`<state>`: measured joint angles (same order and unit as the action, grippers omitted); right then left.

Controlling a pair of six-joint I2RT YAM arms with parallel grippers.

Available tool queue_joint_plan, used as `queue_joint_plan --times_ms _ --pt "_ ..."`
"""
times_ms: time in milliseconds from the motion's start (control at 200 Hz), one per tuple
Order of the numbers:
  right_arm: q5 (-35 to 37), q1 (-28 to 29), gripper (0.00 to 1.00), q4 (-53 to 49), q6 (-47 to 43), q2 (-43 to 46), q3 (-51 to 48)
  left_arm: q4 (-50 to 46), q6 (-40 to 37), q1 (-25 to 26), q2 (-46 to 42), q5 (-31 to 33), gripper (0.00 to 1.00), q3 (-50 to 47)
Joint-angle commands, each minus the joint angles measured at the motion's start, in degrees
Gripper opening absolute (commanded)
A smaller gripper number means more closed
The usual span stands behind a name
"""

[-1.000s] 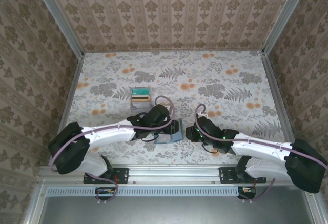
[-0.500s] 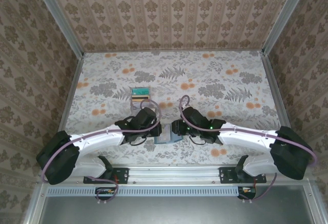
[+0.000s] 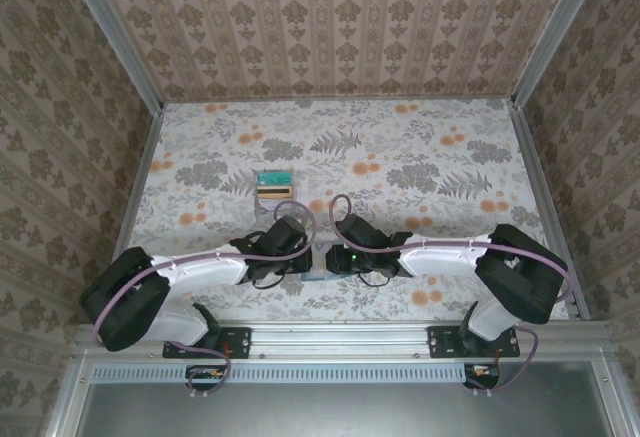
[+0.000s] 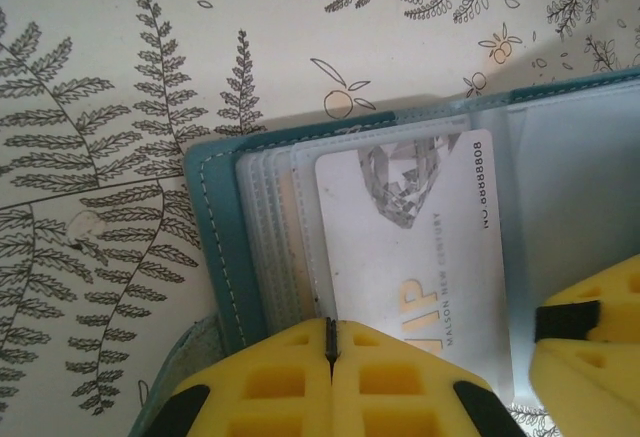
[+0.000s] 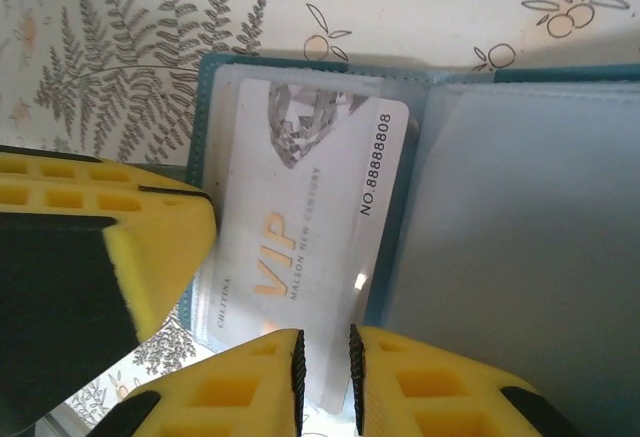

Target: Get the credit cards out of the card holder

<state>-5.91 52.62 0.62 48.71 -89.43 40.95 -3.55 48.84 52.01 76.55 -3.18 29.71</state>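
Table (image 3: pixel 420 157), fern-patterned, carries the card holder (image 4: pixel 215 247), lying open at the lower middle of the overhead view between my arms. My left gripper (image 4: pixel 330 357) is pressed fully closed at its bottom edge. My right gripper (image 5: pixel 325 362) shows a narrow gap over the white card (image 5: pixel 310 217) in its sleeve, gripping nothing. Teal and orange cards (image 3: pixel 273 185) lie further up-left.

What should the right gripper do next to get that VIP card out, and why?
Probably close the right gripper on the VIP card. Its jaws stand narrowly apart with the card's near end between them, the card sits in the open card holder, and the left gripper is shut at the holder's edge, seemingly steadying it.
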Motion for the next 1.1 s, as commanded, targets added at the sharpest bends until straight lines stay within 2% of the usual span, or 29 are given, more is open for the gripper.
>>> queue_joint_plan --times_ms 0,120,565,690,835,1095 --pt "-0.91 -0.56 0.23 0.96 1.54 -1.08 0.62 -0.32 1.07 -0.01 1.16 1.01 0.04 -0.63" --pt "-0.68 -1.18 0.23 1.05 2.13 -1.43 0.02 -1.49 1.32 0.15 2.04 1.49 0.00 -0.36" --pt "-2.62 -2.09 0.22 4.24 3.54 -3.23 -1.18 -2.25 1.74 1.89 1.85 2.74 0.00 0.32" --pt "-2.57 -2.25 0.16 4.42 3.80 -2.80 -1.48 -2.42 1.96 1.96 1.69 2.83 0.00 0.34" --pt "-2.00 -2.34 0.00 4.05 3.97 -1.66 -2.09 -2.90 2.05 2.00 1.76 3.08 0.00 0.51" --pt "-1.21 -3.61 0.00 2.76 4.20 0.85 -3.80 -4.80 2.23 1.65 1.61 4.28 0.00 0.45"
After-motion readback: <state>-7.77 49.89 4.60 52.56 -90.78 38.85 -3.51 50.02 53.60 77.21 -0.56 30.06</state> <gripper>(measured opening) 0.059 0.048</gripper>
